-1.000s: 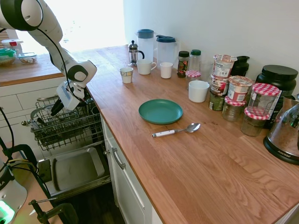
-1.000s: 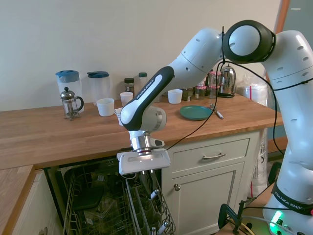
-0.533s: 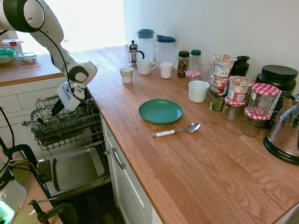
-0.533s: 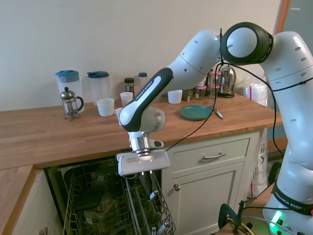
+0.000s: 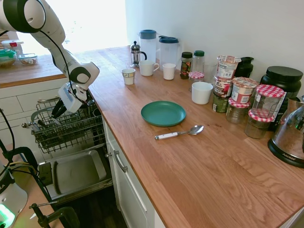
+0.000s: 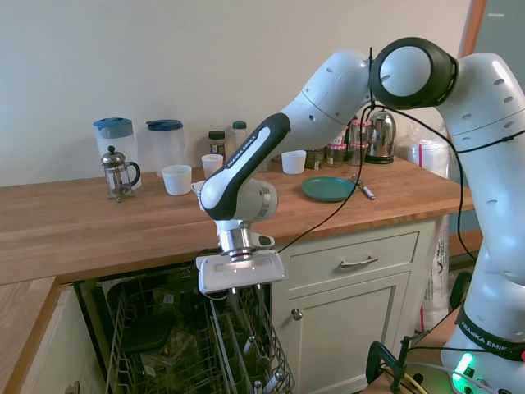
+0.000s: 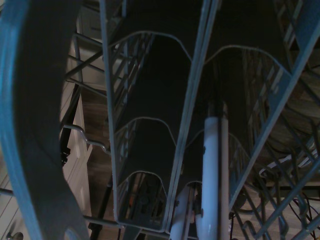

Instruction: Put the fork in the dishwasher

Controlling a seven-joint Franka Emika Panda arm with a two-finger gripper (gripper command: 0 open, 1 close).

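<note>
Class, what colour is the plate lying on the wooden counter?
The plate is plain teal green, clearest in the first exterior view.

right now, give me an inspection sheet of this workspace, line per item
surface: wooden countertop, bare at the near end
job's things: dishwasher open, door panel down, wire rack pulled out; fork not identifiable in any view
clutter: green plate, white-handled spoon beside it; French press, two jugs, cups, jars along the wall
grippers: gripper down in the rack; fingers hard to read among the wires
cables: black cable along the arm
surroundings: white drawers, white wall
</note>
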